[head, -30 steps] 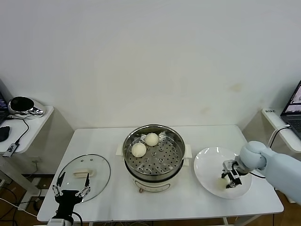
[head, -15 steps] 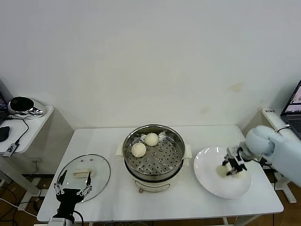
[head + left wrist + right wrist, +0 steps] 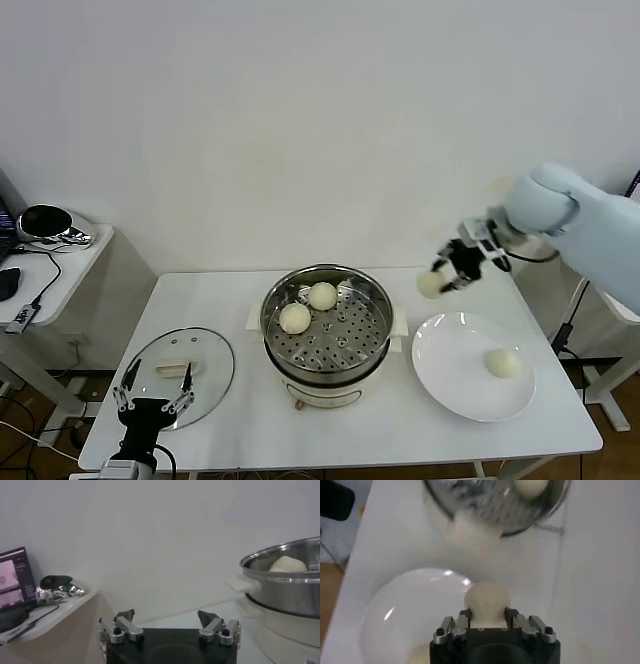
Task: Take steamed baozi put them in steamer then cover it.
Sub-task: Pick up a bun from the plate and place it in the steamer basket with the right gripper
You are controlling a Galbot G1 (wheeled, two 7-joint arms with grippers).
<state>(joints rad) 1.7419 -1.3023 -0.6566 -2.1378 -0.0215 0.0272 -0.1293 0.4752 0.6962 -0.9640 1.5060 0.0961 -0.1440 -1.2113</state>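
The right gripper (image 3: 447,279) clamps a smooth cream-white bun (image 3: 431,285) above the tabletop's (image 3: 250,420) far right edge, beside the shiny steel steamer (image 3: 327,322). The left gripper (image 3: 150,403) sits spread open at the near left corner. No legible writing.

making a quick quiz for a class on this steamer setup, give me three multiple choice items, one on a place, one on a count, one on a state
1. Where does the glass lid lie?
A. on the steamer
B. flat on the table, on the robot's left of the steamer
C. on the white plate

2. How many baozi sit in the steamer?
A. none
B. two
C. four

3. What is the right gripper doing?
A. holding a baozi in the air
B. resting open on the plate
C. gripping the lid handle

Answers:
1 B, the head view shows the lid on the table, by the open left gripper.
2 B, two buns lie on the perforated tray.
3 A, its fingers clasp the carried baozi above the table, between the steamer and the plate, where one baozi remains.
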